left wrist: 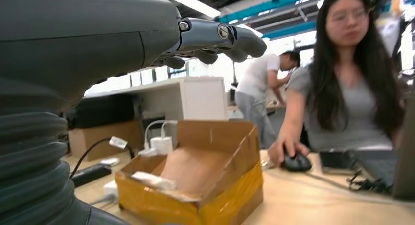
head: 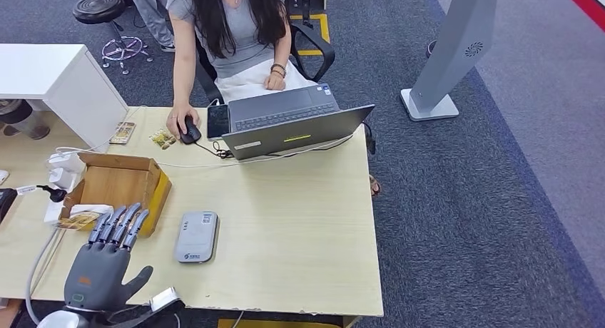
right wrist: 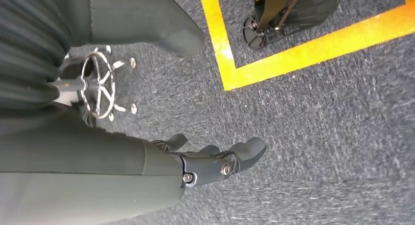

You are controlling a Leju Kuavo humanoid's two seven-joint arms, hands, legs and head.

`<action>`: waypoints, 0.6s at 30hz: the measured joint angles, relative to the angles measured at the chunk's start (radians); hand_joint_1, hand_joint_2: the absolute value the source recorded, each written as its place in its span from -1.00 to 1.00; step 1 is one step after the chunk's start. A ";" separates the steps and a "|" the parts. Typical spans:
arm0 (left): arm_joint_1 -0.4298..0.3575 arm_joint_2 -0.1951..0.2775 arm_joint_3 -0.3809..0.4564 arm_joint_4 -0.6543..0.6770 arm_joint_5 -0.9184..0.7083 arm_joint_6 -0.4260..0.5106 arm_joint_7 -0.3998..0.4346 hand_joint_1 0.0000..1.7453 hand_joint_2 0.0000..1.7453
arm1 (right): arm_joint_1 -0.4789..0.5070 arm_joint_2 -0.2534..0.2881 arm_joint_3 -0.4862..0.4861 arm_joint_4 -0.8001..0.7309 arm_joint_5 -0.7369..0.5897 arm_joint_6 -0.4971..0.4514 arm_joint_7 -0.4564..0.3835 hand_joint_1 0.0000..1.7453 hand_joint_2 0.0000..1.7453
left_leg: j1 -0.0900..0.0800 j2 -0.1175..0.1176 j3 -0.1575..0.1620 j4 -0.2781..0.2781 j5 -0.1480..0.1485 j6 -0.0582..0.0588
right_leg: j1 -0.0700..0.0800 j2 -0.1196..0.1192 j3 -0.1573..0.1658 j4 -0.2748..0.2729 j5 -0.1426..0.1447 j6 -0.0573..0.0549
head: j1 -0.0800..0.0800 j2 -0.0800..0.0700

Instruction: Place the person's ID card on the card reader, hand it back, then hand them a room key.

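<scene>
The grey-white card reader lies flat on the wooden table, near its front edge. Left of it stands an open cardboard box with yellow tape, and cards lie at its near end. My left hand hovers at the table's front left, fingers stretched toward the box and thumb out, holding nothing. In the left wrist view its fingers hang above the box, where a white card lies. My right hand hangs over the carpet, empty. A small patterned card-like thing lies at the table's far left.
A person sits behind the table with one hand on a black mouse, beside a phone and an open laptop. Chargers and cables lie left of the box. A white cabinet and a grey floor stand flank the table.
</scene>
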 joint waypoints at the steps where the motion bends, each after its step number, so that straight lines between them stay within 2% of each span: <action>1: -0.019 -0.001 0.010 0.031 0.007 -0.010 0.001 -1.00 1.00 | 0.000 0.000 0.000 0.000 0.008 0.004 0.000 -1.00 1.00 | 0.000 0.000 0.000 0.000 0.000 0.000 | 0.000 0.000 0.000 0.000 0.000 0.000 | 0.000 0.000; 9: -0.144 -0.023 0.092 0.249 0.018 -0.034 -0.024 -1.00 1.00 | -0.003 -0.001 0.002 -0.001 0.042 0.009 0.001 -1.00 1.00 | 0.000 -0.001 0.001 0.000 0.001 -0.001 | 0.000 -0.001 0.001 0.001 0.000 0.000 | 0.000 0.000; 18: -0.189 -0.041 0.119 0.330 0.017 -0.036 -0.024 -1.00 1.00 | -0.005 -0.003 0.003 -0.001 0.050 0.014 0.000 -1.00 1.00 | 0.000 -0.001 0.001 0.000 0.001 -0.001 | 0.000 -0.001 0.001 0.000 0.000 0.000 | 0.000 0.000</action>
